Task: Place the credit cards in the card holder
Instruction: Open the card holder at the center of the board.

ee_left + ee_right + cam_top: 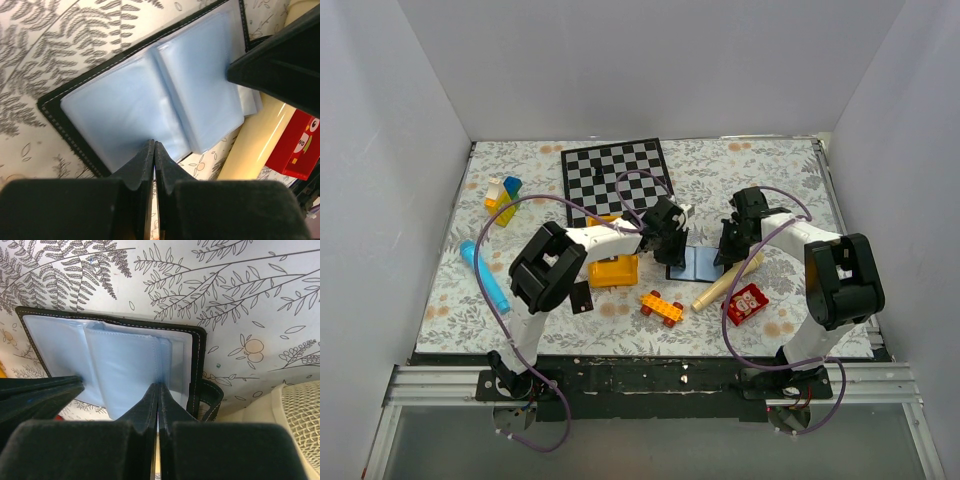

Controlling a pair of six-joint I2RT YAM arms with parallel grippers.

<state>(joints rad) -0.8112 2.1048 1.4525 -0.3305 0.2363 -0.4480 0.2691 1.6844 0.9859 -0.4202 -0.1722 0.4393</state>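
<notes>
One black credit card [582,297] lay on the floral surface [770,170] beside the left arm, and beyond it the card holder [698,266] lay open, blue-grey sleeves up, with the left gripper [154,145] and right gripper [159,386] jaws both clenched at its sleeve edges.

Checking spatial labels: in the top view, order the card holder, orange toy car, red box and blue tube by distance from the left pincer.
1. Card holder, right at the left pincer tips.
2. Toy car, toward the near edge.
3. Red box, near right.
4. Blue tube, far left.
</notes>
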